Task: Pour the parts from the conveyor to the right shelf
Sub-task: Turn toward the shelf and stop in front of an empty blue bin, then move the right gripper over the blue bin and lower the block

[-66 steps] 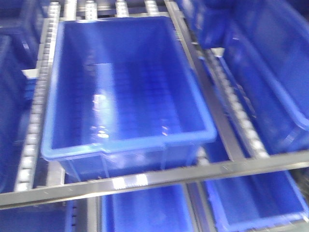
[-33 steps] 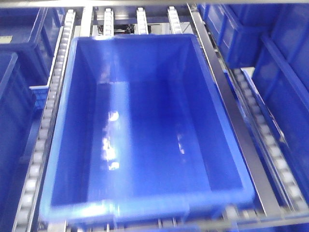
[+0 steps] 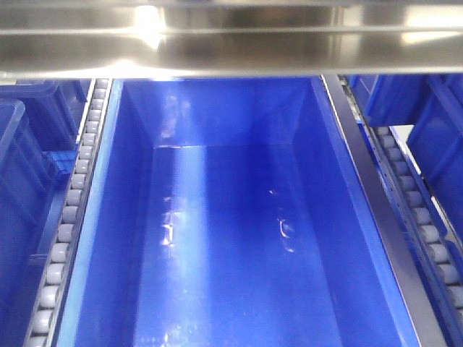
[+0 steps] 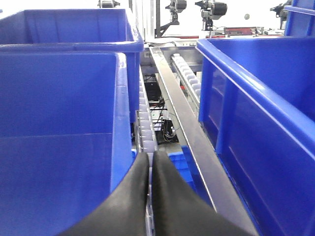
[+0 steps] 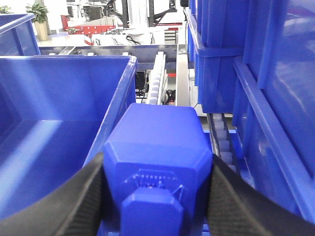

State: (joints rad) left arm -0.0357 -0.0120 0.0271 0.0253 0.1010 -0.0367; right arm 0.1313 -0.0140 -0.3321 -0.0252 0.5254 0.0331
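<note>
One bright-blue part [image 5: 157,162] fills the lower middle of the right wrist view, clamped between the two black, matte, finely textured fingers [image 5: 74,206] of the right gripper [image 5: 157,196]. The block is smooth moulded plastic with chamfered corners, an octagonal front face and a blunt projecting boss at the bottom centre; a small recessed panel with a row of tiny raised ribs sits just above that boss. No lettering on it can be read.

At the left of that view stands a deep blue bin [image 5: 64,123], its glossy wall close beside the block. A roller rail [image 5: 158,78] of small white wheels runs away up the centre, and more blue bins [image 5: 256,73] are stacked at the right.

At the bottom centre of the left wrist view, the left gripper [image 4: 150,167] has its two smooth black fingers [image 4: 170,201] pressed together with nothing between them, over a rail of white rollers [image 4: 145,128] and a brushed steel bar [image 4: 184,132], between two blue bins.

Seen from the front, a large glossy rectangular bin [image 3: 231,238] of the right shelf [image 3: 231,36] takes up most of the frame, highlights smeared across its floor. A shiny steel beam crosses the top, and white roller rails [image 3: 69,217] flank the bin on both sides.
</note>
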